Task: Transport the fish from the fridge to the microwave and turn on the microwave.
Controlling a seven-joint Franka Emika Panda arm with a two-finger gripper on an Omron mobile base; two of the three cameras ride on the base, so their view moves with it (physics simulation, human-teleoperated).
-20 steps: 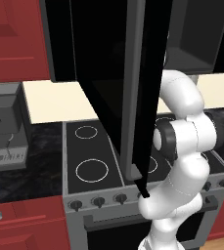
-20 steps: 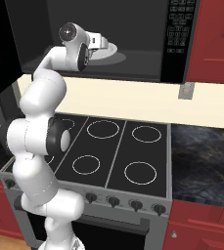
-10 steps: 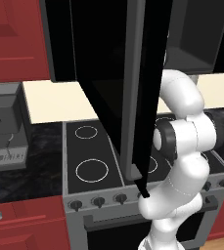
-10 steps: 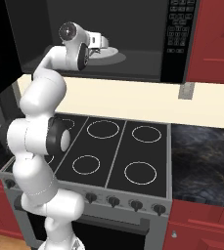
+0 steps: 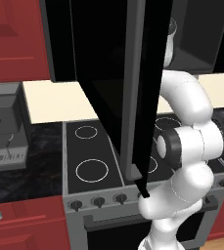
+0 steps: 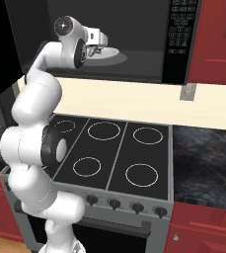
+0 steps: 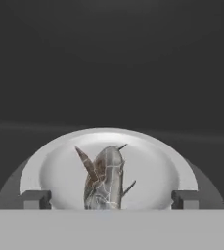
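The microwave (image 6: 144, 29) stands open above the stove, its black door (image 5: 118, 73) swung out to the left of my arm. My gripper (image 6: 100, 47) reaches inside the cavity, over the pale round turntable plate (image 6: 115, 53). In the hand view the fish (image 7: 105, 180) lies on the plate (image 7: 152, 161), grey-tan and mottled, with its tail fin pointing up. My gripper (image 7: 110, 199) is open, and each of its fingertips (image 7: 35, 198) stands well clear of the fish. The fridge is out of view.
The microwave's button panel (image 6: 177, 34) is on its right side. Below are a six-burner stove (image 6: 109, 148) with front knobs and a dark counter (image 6: 134, 101). Red cabinets (image 6: 218, 34) flank the microwave. A grey appliance (image 5: 3, 127) sits on the counter at left.
The jaws have spread wide and let go of the fish, which now rests on the plate. The arm has hardly moved.
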